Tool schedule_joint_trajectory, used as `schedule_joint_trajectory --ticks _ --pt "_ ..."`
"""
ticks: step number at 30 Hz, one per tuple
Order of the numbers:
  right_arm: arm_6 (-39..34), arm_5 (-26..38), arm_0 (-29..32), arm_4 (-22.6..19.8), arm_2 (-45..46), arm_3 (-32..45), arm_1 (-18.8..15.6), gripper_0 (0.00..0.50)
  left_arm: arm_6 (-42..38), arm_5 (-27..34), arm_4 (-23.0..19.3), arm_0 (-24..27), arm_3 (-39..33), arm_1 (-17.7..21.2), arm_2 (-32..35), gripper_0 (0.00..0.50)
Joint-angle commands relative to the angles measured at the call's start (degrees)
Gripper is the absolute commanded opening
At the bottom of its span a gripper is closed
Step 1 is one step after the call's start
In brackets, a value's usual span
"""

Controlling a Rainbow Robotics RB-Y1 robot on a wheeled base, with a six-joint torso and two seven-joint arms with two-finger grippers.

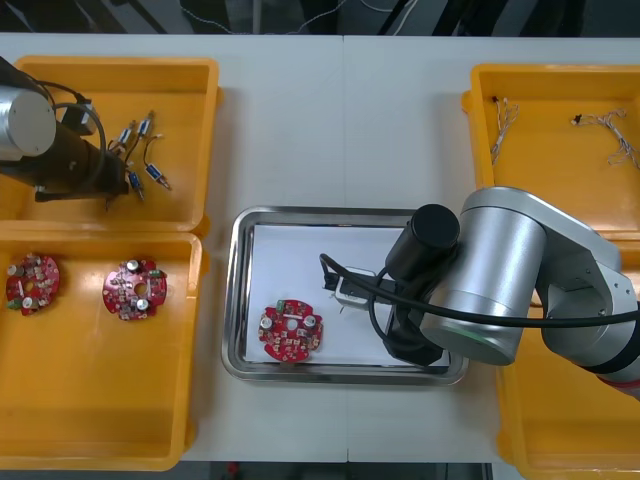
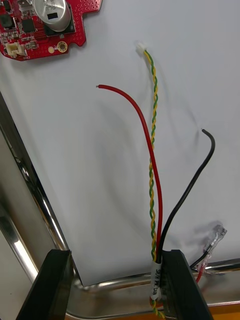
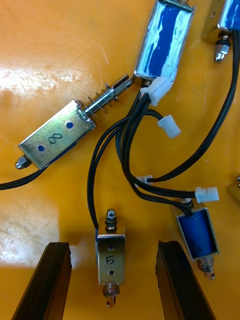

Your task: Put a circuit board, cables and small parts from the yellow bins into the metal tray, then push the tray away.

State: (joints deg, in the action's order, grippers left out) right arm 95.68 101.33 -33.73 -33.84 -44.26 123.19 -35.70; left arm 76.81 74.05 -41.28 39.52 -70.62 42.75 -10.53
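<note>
Your left end effector [image 3: 115, 248] is open over the small metal part marked 5 [image 3: 111, 260], in the yellow bin [image 1: 180, 100] at upper left: lower straight, then close. The right end effector [image 2: 115, 255] is open over the cables [image 2: 152, 190] in the metal tray [image 1: 243, 300].

Electronics workshop, yellow bins [image 1: 100, 400] of circuit boards [image 1: 134, 290] and cables [image 1: 503, 122], light table [image 1: 340, 120]

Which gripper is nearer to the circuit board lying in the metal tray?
The right. The right gripper is over the metal tray, close beside the circuit board; the left gripper is away over a left yellow bin, above small metal parts.
</note>
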Motion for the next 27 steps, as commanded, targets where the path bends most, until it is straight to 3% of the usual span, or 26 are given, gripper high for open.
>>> schedule_joint_trajectory --ticks 1,9,10,11,12,13,22,27 --pt "-2.78 0.45 0.51 0.70 1.37 1.88 1.25 0.500 7.83 -2.50 0.49 2.58 1.09 -0.65 -2.12 0.500" --pt "-3.92 0.45 0.68 0.70 1.28 1.80 1.95 0.500 8.09 -2.50 0.23 2.50 1.18 -0.74 -2.21 0.500" --pt "-4.01 0.45 0.68 0.62 1.28 1.80 2.04 0.500 8.18 -2.50 0.23 2.50 1.09 -0.83 -2.21 0.423" --pt "-4.10 0.45 0.68 0.44 1.28 1.80 2.13 0.500 8.18 -2.59 0.23 2.50 1.18 -0.83 -2.21 0.278" --pt "-4.19 0.45 0.68 0.35 1.28 1.80 2.13 0.500 8.18 -2.50 0.23 2.50 1.18 -0.83 -2.21 0.102" --pt "-4.19 0.45 0.68 0.35 1.28 1.80 2.13 0.500 8.18 -2.50 0.23 2.58 1.18 -0.83 -2.21 0.000" --pt "-4.28 0.45 0.07 1.32 1.98 2.06 2.13 0.500 8.44 -2.50 -0.03 2.50 1.18 -0.83 -2.21 0.000" --pt "-4.36 1.68 -2.30 -1.67 4.97 2.15 2.21 0.500 8.79 -1.45 -0.21 2.50 1.09 -0.83 -0.81 0.000"
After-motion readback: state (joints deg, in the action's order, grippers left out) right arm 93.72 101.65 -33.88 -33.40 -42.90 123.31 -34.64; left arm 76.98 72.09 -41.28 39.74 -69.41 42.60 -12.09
